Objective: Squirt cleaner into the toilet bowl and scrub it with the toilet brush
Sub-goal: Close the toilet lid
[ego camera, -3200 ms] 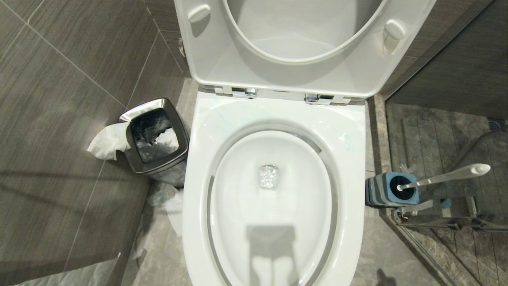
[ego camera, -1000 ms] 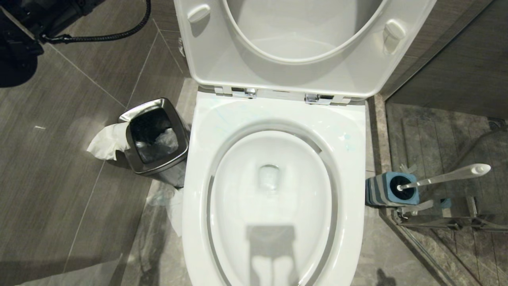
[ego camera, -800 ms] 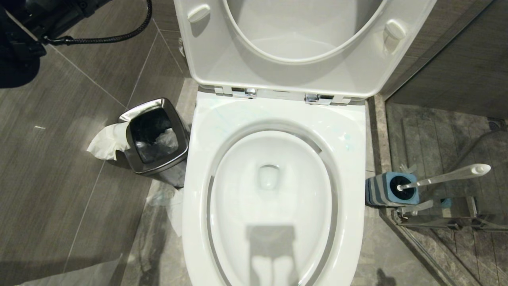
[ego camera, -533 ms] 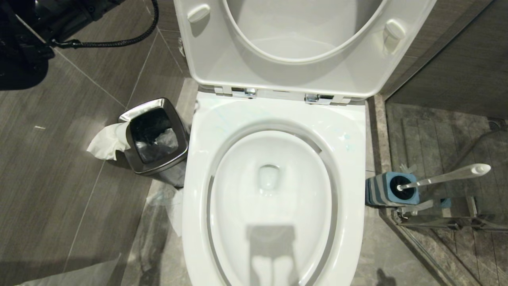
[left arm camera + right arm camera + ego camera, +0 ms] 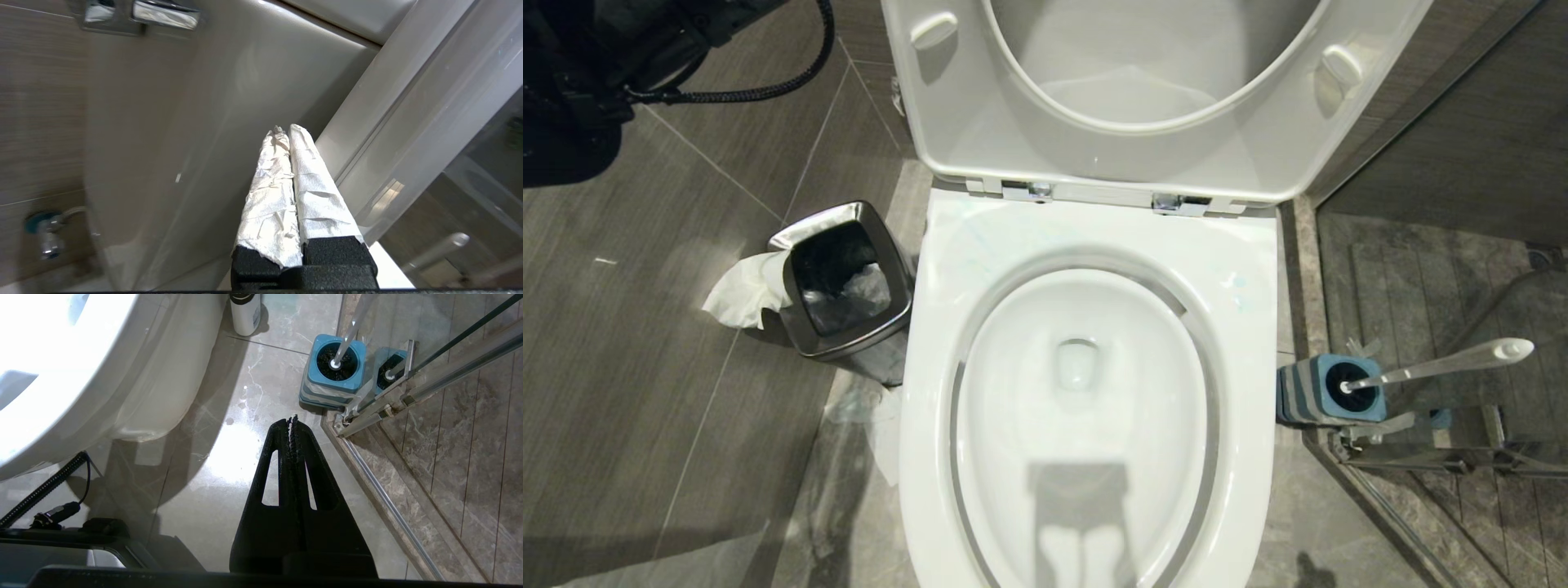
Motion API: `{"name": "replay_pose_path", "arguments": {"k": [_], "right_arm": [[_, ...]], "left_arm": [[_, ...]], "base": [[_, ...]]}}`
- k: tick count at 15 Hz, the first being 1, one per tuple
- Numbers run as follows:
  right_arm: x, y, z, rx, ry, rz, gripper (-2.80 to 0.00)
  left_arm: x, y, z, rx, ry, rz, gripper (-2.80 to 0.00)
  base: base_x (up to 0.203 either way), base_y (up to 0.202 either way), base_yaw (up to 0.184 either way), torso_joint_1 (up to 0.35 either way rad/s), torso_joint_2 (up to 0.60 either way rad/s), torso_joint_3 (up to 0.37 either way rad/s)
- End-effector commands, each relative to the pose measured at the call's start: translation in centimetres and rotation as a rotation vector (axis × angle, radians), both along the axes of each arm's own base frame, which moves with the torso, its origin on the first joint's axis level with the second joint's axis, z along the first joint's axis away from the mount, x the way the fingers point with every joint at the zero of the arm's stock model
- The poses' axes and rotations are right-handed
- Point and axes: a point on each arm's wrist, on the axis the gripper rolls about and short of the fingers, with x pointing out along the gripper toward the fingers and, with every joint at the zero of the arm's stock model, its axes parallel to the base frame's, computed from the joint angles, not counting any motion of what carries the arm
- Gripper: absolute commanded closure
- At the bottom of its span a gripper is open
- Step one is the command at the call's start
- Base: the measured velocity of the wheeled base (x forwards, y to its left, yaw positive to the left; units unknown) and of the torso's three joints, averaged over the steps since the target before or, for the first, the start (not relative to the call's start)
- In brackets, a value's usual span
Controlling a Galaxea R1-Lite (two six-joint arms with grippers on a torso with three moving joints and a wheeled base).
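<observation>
The toilet bowl [image 5: 1013, 408] stands open in the middle of the head view, its seat and lid [image 5: 1143, 155] raised and still water at the bottom. Faint blue streaks of cleaner [image 5: 1235, 284] mark the rim. To the right of the bowl the toilet brush [image 5: 1445, 363] stands in its blue-and-grey holder [image 5: 1327, 392]. My left arm [image 5: 572, 73] is raised at the far left. Its left gripper [image 5: 286, 128], paper-wrapped, is shut on nothing beside the toilet's white body [image 5: 184, 122]. My right gripper [image 5: 292, 418] hangs shut and empty over the floor, short of the holder [image 5: 333, 375].
A square steel bin [image 5: 845, 278] with tissue hanging out stands left of the toilet, with more paper on the floor. A glass shower door and its metal rail [image 5: 392, 400] run just behind the brush holder. A white bottle [image 5: 245, 312] stands by the toilet base.
The glittering, churning water at the bowl's outlet has gone calm. My left arm has come into view at the upper left, and its cable has shifted slightly.
</observation>
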Motion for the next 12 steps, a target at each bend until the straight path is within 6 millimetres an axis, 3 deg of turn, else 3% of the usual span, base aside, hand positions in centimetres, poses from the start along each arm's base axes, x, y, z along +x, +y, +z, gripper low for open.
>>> {"name": "replay_pose_path", "arguments": {"k": [1,7,10,12], "right_arm": [[0.0,0.0,0.0,-0.001,0.001,0.000,0.00],[0.0,0.0,0.0,0.000,0.000,0.000,0.00],[0.0,0.0,0.0,0.000,0.000,0.000,0.00],[0.0,0.0,0.0,0.000,0.000,0.000,0.00]], "left_arm": [[-0.3,0.0,-0.3,0.043,0.001,-0.076,0.00],[-0.9,0.8,-1.7,0.086,0.056,-0.105,0.00],[-1.2,2.6,-0.9,0.069,0.055,-0.063,0.00],[-3.2,4.6,0.3,0.064,0.049,-0.013,0.00]], "base": [[0.000,0.000,0.000,0.000,0.00,0.000],[0.000,0.000,0.000,0.000,0.00,0.000],[0.000,0.000,0.000,0.000,0.00,0.000],[0.000,0.000,0.000,0.000,0.00,0.000]]}}
